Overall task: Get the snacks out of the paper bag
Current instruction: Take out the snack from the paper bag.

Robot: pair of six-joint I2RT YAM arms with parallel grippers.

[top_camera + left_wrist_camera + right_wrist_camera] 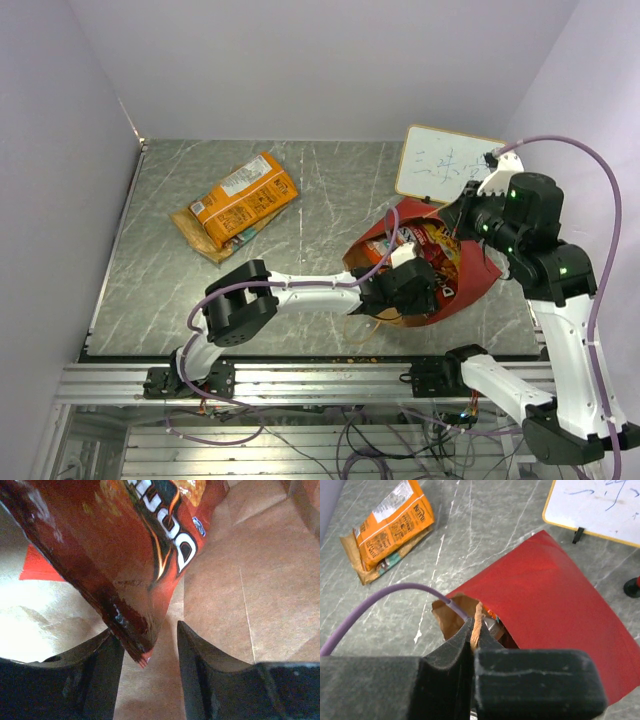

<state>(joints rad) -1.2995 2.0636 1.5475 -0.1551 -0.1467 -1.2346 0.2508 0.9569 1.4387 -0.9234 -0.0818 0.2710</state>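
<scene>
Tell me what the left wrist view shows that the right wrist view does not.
Only left wrist: the red-orange Doritos bag, its corner between the fingers of the open left claw. Only right wrist: an orange flat packet on the grey table, the white writing board, the right claw pinching the large red paper bag's handle. Both: that paper bag, its brown inside versus red outside.

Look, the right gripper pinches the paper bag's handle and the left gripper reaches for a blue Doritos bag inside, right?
No, the Doritos bag is red-orange, not blue; the left wrist view shows its corner inside the open left gripper. The right gripper does pinch the paper bag's handle.
</scene>
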